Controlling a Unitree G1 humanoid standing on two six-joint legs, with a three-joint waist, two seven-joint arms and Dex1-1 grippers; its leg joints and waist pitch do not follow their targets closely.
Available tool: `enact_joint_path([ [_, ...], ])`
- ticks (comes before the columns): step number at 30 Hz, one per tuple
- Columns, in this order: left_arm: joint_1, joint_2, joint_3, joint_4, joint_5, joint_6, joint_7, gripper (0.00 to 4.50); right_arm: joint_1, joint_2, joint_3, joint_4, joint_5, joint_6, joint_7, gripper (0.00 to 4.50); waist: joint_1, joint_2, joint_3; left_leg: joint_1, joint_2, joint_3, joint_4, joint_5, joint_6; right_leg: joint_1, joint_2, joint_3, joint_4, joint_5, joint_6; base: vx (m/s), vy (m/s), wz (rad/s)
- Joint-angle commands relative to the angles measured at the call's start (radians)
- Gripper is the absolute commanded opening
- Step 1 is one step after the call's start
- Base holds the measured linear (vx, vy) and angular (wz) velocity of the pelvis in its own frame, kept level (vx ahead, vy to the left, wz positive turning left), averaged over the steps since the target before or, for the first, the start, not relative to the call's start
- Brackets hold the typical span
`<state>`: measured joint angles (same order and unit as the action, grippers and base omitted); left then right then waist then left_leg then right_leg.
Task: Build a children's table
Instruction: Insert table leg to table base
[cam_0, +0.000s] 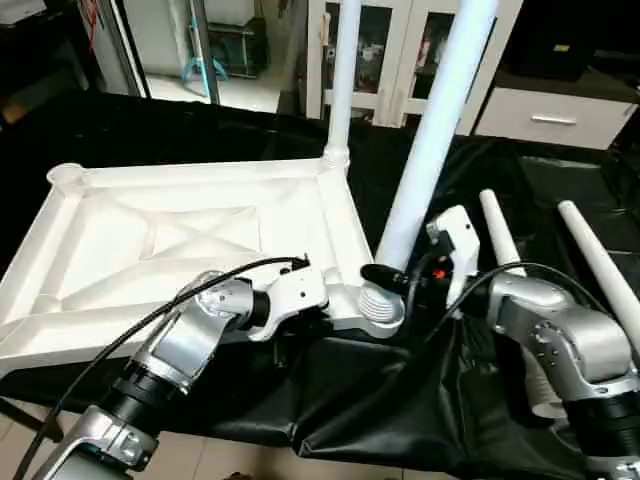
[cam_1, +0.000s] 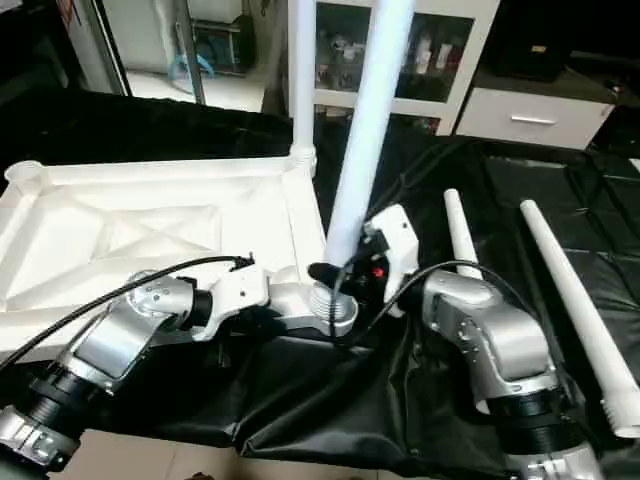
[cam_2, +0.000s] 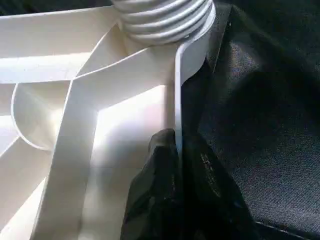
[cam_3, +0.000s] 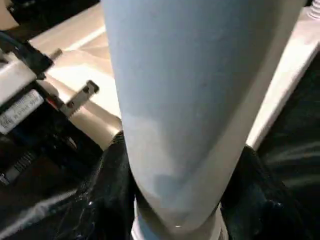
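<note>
On the counter (cam_0: 560, 180), over a black cloth (cam_0: 380, 400), the tabletop (cam_0: 180, 240) lies upside down with its X-ribbed underside facing up, taking up the left and middle of the scene. One leg (cam_0: 342, 80) stands upright in the far right corner socket. A second leg (cam_0: 440, 130) rises from the near right corner, leaning a little to the right, its ribbed threaded end (cam_0: 380, 305) sitting at the socket there; how far it is screwed in cannot be told.

The left gripper (cam_0: 305, 300) reaches in from the near left and pinches the tabletop's near rim just left of that corner. In the left wrist view its jaws stand almost closed, one black finger (cam_2: 155, 190) on each side of the thin white wall, with the threaded end close beyond them.

The right gripper (cam_0: 395, 278) comes in from the right and clasps the leaning leg low down, just above the thread. Its jaws are about half spread, with the tube between them; the right wrist view shows the dark fingers (cam_3: 105, 195) either side of the tube's pale body, and the left gripper's white housing (cam_3: 20, 110) beside it.

Two more legs lie loose on the cloth to the right, well apart from the tabletop: one (cam_0: 497, 232) partly hidden behind the right forearm, the other (cam_0: 600, 265) further right, running towards the near edge. White cabinets (cam_0: 400, 50) stand beyond the counter.
</note>
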<state>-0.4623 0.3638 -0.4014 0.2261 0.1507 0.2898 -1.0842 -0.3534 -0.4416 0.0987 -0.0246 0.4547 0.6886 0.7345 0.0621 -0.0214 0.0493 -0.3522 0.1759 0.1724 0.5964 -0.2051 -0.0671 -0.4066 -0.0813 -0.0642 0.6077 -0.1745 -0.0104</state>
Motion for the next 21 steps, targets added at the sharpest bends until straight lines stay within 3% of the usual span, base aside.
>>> enact_joint_path([
  [1,0.028,-0.004,-0.040,-0.008,-0.010,-0.003,-0.020,0.00,-0.025,-0.014,0.007,0.022,-0.024,-0.036,0.019,1.88,0.001,-0.023,-0.058,-0.004,0.047,-0.010,-0.070,-0.135,0.043,0.050,-0.066,0.048,-0.079,-0.312,-0.152,0.000,0.000,0.00],
  [12,0.023,0.004,-0.048,-0.002,-0.012,-0.009,-0.026,0.00,-0.035,0.030,0.018,0.116,-0.044,-0.074,0.026,1.88,-0.003,-0.019,-0.058,-0.003,0.048,-0.011,-0.071,-0.161,0.035,0.048,-0.065,0.048,-0.080,-0.319,-0.162,0.000,0.000,0.00],
  [21,0.021,0.006,-0.047,0.001,-0.015,-0.011,-0.022,0.00,0.021,0.061,-0.017,0.180,-0.043,-0.102,0.003,1.87,-0.002,-0.016,-0.059,-0.001,0.049,-0.013,-0.075,-0.190,0.022,0.048,-0.065,0.048,-0.081,-0.311,-0.164,0.000,0.000,0.00],
])
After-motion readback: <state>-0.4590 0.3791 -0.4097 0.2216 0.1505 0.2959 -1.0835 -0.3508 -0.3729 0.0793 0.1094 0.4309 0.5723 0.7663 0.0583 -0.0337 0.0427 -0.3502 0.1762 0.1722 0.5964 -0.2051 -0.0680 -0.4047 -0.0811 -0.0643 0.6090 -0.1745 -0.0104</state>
